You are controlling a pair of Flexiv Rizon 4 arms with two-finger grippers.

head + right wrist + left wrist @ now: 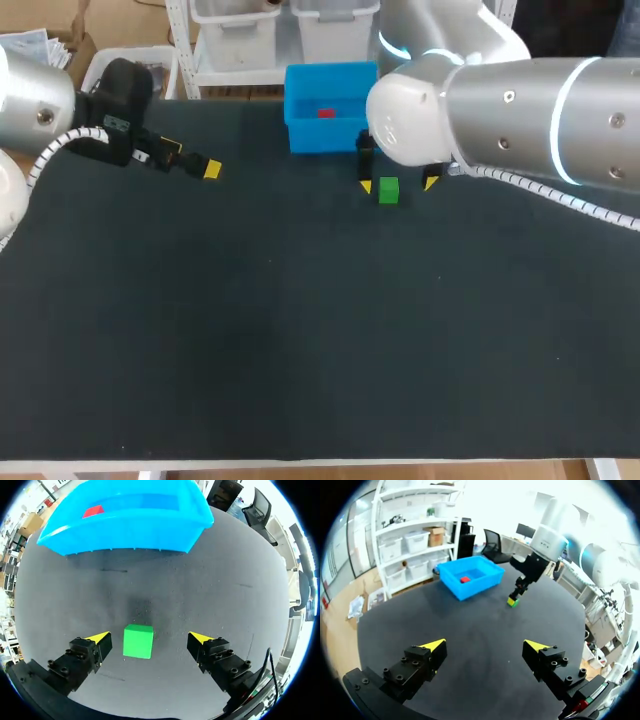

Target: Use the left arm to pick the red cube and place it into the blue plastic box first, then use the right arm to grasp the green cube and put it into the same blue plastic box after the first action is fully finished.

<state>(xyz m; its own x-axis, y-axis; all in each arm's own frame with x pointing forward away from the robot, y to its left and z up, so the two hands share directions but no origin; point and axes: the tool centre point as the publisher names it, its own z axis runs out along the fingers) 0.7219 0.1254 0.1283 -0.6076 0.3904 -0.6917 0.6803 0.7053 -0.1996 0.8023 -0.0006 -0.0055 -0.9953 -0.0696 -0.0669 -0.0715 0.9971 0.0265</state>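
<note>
- Red cube [326,113]: it lies inside the blue plastic box [325,137], on the floor of the box.
- Blue plastic box: it stands upright with its top open at the far edge of the dark surface [300,330].
- Green cube [138,641]: it rests on the surface just in front of the box and does not touch it.
- Right jaws: released. They sit low over the surface and straddle the green cube, with the yellow fingertips [101,639] on either side of it. The cube is nearer one finger than the other. A gap shows on both sides, so I record no contact.
- Left jaws: released and grasping nothing. Only bare surface shows between their fingertips [434,645]. They sit over the far left part of the surface, well apart from the box and both cubes, and face toward them.
- Right arm [520,110]: it comes in from the right, and its wrist hides the near right corner of the box.
</note>
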